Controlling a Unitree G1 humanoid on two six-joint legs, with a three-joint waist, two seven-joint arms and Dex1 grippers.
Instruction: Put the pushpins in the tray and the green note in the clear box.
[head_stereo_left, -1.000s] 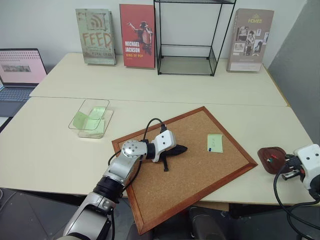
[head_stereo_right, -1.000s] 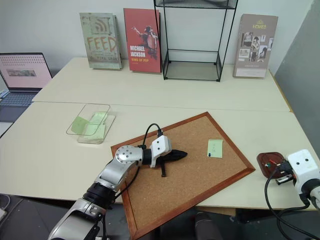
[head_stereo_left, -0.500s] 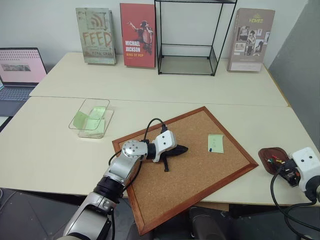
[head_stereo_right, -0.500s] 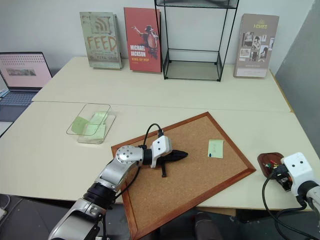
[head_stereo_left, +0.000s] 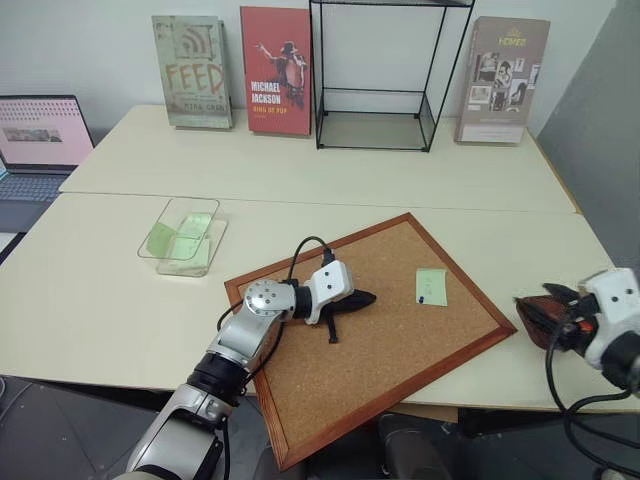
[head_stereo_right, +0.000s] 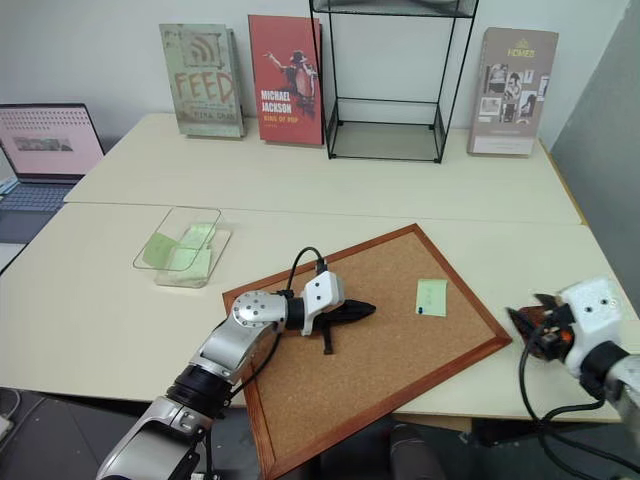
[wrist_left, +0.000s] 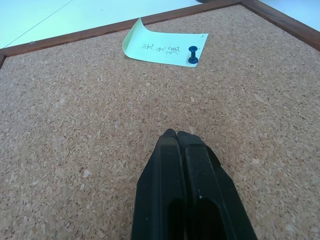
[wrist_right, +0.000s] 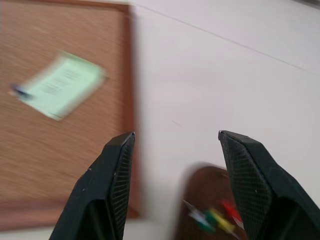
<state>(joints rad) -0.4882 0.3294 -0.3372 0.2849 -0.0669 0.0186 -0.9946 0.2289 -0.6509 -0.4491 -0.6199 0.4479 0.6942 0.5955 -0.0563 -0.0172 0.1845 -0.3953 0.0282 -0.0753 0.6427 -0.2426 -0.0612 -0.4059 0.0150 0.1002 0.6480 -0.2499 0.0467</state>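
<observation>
The green note (head_stereo_left: 431, 286) lies on the corkboard (head_stereo_left: 380, 345), held at one corner by a blue pushpin (wrist_left: 192, 54). My left gripper (head_stereo_left: 365, 298) rests shut on the cork, a short way from the note, with nothing in it. At the table's right edge, my right gripper (wrist_right: 175, 135) hangs open and empty just above the dark red-brown tray (wrist_right: 200, 185), pointing toward the corkboard. Red (wrist_right: 231, 210), yellow (wrist_right: 220, 220) and green pushpins lie in the tray. The clear box (head_stereo_left: 190, 200) stands left of the corkboard with pale green slips inside.
Three books (head_stereo_left: 275, 70) and a black wire-frame shelf (head_stereo_left: 375, 75) stand along the far edge of the table. An open laptop (head_stereo_left: 38, 135) sits at the far left. My right gripper partly covers the tray (head_stereo_left: 530, 310) in the head views.
My right gripper has opened, risen and swung left over the tray toward the corkboard. The left arm has not moved.
</observation>
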